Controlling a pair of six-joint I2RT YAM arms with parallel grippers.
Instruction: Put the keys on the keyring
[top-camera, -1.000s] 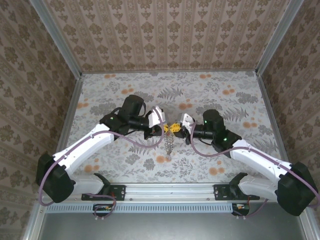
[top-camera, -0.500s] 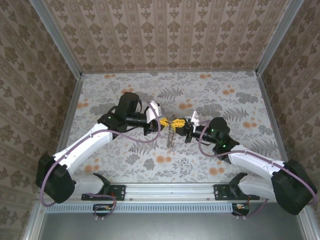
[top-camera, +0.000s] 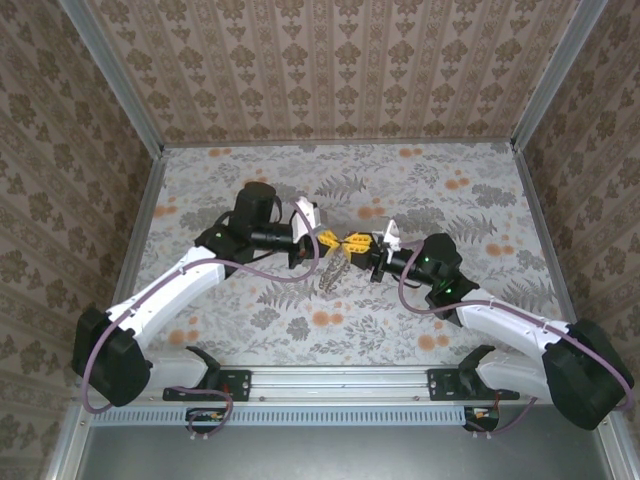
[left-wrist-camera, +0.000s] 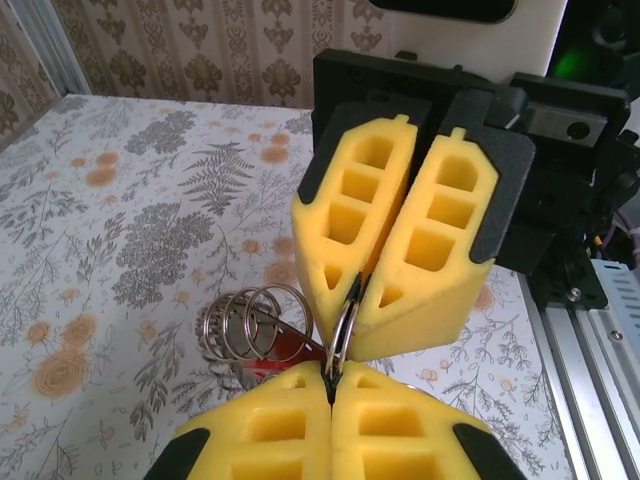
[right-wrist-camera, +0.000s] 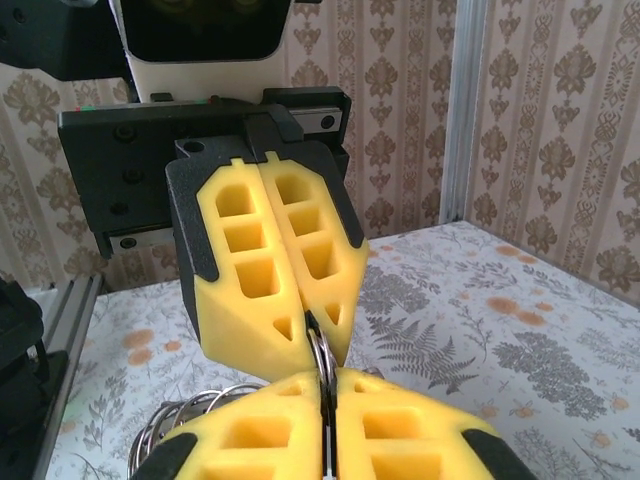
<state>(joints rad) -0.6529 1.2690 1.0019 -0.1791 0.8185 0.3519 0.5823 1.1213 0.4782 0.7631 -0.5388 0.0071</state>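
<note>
In the overhead view, the two arm bases sit nearest me on the rail (top-camera: 340, 380) along the bottom of the frame. Both arms reach in over the flowered surface (top-camera: 470, 180). At the middle of the frame the left gripper (top-camera: 327, 240) and the right gripper (top-camera: 356, 243) meet tip to tip. The keyring (top-camera: 331, 274) hangs just below that meeting point as a grey bundle; I cannot tell whether its lower end touches the surface.

On the left wrist camera, my own yellow jaws at the bottom edge are pressed together on one thin loop of the keyring. Just beyond them, the right gripper's jaws meet the same loop from the opposite side, slightly open around it with a narrow gap between them. The remaining coils hang left of centre, and the keys (left-wrist-camera: 285, 348), a small red piece, show at their lower right.

The right wrist camera agrees: the left jaws are closed on the loop at centre and the right jaws are slightly open around it, with the coils at lower left.
</note>
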